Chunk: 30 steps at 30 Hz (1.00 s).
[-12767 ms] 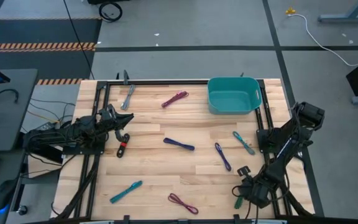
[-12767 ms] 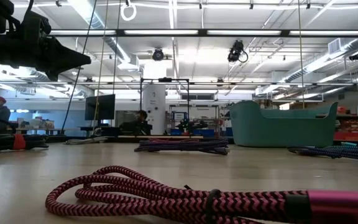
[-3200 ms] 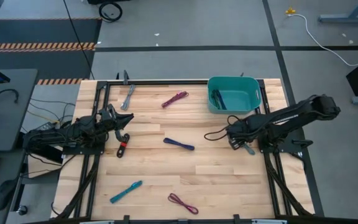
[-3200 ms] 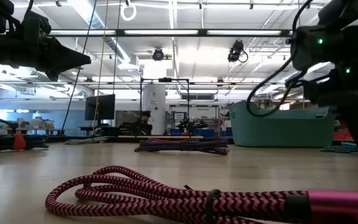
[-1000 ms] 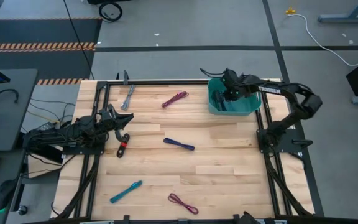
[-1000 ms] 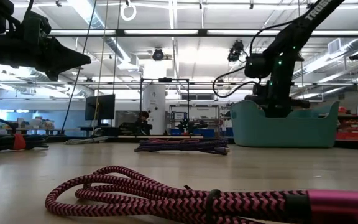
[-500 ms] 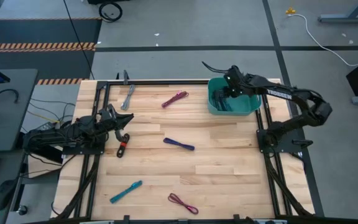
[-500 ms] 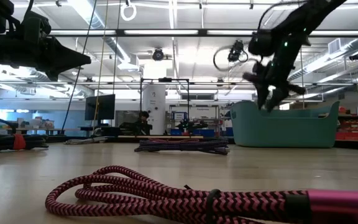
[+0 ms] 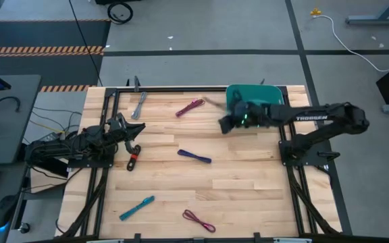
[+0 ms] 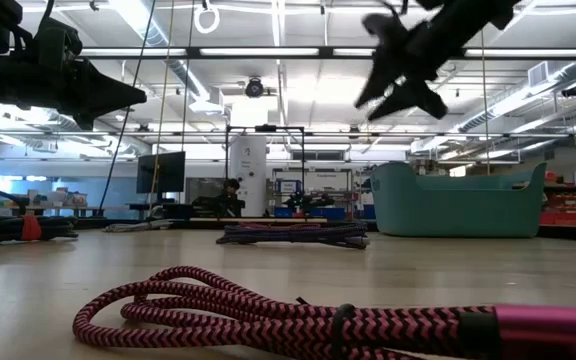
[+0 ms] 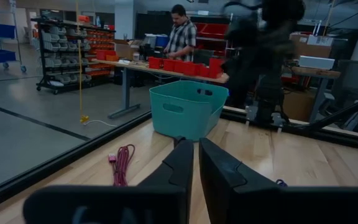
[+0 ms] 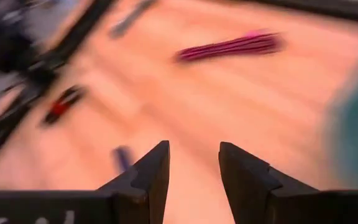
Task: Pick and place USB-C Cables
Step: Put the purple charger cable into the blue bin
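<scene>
My right gripper [image 9: 225,123] is open and holds nothing. It hangs high above the table [image 10: 400,62], just left of the teal bin [image 9: 270,96]. Its wrist view looks down between the fingers [image 12: 194,163] at a magenta cable [image 12: 229,45], a purple cable [image 12: 122,158] and a red cable [image 12: 64,106]. Lying flat on the table are a grey cable [image 9: 139,104], a magenta cable [image 9: 190,107], a purple cable [image 9: 194,156], a red cable [image 9: 133,160], a teal cable [image 9: 137,208] and a pink cable [image 9: 199,220]. My left gripper [image 9: 135,140] waits shut at the table's left, beside the red cable.
The bin stands at the far right corner; my right arm [image 9: 302,116] crosses over it and hides its inside. A black frame rail [image 9: 181,88] runs along the far edge. People and shelves show in the room beyond [image 11: 180,31]. Bare wood lies at the table's near right.
My right gripper has risen out of the teal bin and swung toward the table's left, ending high over the wood beside the bin and tipping its fingers toward the cables. The cables on the table have stayed where they were.
</scene>
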Tool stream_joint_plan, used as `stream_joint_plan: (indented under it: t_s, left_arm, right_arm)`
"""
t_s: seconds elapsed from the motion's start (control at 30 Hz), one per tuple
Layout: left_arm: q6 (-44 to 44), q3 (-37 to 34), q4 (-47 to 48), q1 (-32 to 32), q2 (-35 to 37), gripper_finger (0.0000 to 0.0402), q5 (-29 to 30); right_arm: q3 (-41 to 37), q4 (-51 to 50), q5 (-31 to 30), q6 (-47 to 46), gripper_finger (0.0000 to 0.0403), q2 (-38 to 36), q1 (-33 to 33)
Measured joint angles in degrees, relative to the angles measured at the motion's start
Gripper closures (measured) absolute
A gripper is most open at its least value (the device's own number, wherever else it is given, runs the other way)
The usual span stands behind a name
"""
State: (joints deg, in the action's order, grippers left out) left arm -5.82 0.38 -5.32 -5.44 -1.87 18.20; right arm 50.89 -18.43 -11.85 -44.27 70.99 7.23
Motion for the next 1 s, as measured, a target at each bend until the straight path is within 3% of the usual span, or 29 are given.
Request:
stream_joint_plan:
  t_s: [0.23,0.33,0.63,0.9,1.0]
  left_arm:
    - [0.0,0.0,0.0,0.0,0.0,0.0376,0.0]
    - [0.0,0.0,0.0,0.0,0.0,0.0373,0.0]
    - [0.0,0.0,-0.3,0.0,0.0,0.0368,0.0]
    - [0.0,0.0,-0.8,0.0,0.0,0.0371,0.0]
    - [1.6,0.0,-0.8,0.0,0.0,0.0366,0.0]
  right_arm:
    - [0.2,16.9,7.2,11.6,0.0259,7.8,-13.6]
    - [2.8,16.8,7.7,16.2,0.0259,12.6,-16.1]
    - [13.1,11.2,6.3,26.8,0.0251,27.6,-13.5]
    - [13.8,11.0,5.3,27.9,0.0195,36.7,-11.6]
    - [13.8,12.1,5.1,29.4,0.0191,39.7,-11.5]
